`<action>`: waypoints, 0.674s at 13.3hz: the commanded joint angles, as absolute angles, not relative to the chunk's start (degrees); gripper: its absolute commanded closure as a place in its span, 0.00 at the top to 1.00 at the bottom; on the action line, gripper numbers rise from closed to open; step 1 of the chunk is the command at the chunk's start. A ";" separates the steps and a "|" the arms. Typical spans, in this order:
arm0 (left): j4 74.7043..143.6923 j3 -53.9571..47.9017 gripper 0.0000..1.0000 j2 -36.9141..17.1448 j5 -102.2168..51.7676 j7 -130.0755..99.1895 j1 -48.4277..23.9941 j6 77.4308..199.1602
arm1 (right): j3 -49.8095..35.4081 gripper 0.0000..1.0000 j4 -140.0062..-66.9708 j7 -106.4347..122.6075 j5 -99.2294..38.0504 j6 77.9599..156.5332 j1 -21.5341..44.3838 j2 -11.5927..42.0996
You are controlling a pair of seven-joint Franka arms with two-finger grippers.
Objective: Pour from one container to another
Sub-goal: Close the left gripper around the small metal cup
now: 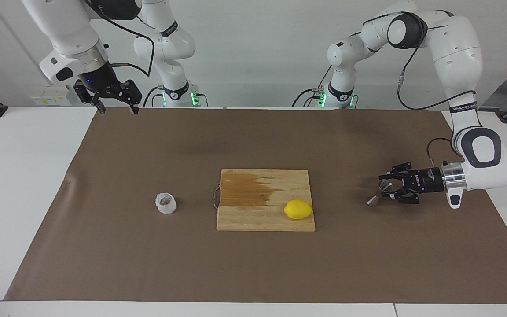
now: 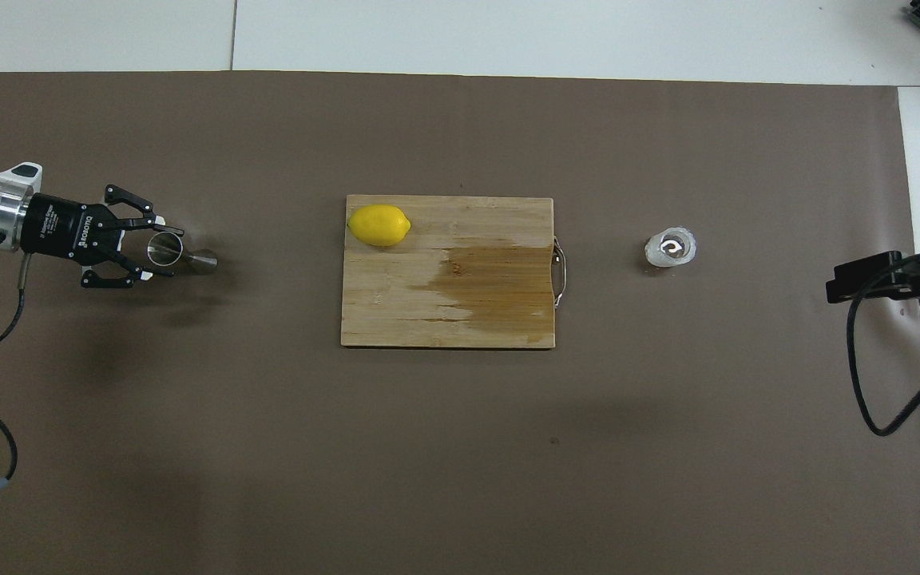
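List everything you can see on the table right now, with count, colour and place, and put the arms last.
Paper mat: one, brown, covering most of the white table.
Cutting board: one, light wood with a darker stained patch, mid-mat.
Lemon: one, yellow, on the board's corner farther from the robots, toward the left arm's end.
Knobbly cup: one, translucent whitish, upright on the mat beside the board's handle, toward the right arm's end.
Steel jigger: one, shiny, on the mat at the left arm's end.
Left gripper: black, low, lying sideways, fingertips around the jigger's upper cone.
Right gripper: black, open, waiting raised over the mat's side edge near its base.
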State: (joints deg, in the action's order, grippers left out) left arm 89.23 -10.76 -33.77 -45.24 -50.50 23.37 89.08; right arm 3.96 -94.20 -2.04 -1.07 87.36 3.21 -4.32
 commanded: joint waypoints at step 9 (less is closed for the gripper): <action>89.39 -10.99 0.00 -33.22 -46.32 -50.97 23.21 87.03 | 3.25 1.00 -94.22 -3.08 -1.58 87.45 2.29 -4.66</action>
State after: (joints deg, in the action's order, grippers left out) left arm 89.23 -10.89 -33.77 -45.25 -50.51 23.37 88.82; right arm 3.96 -94.20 -2.04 -1.07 87.36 3.21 -4.32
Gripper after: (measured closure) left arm 0.493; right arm 0.000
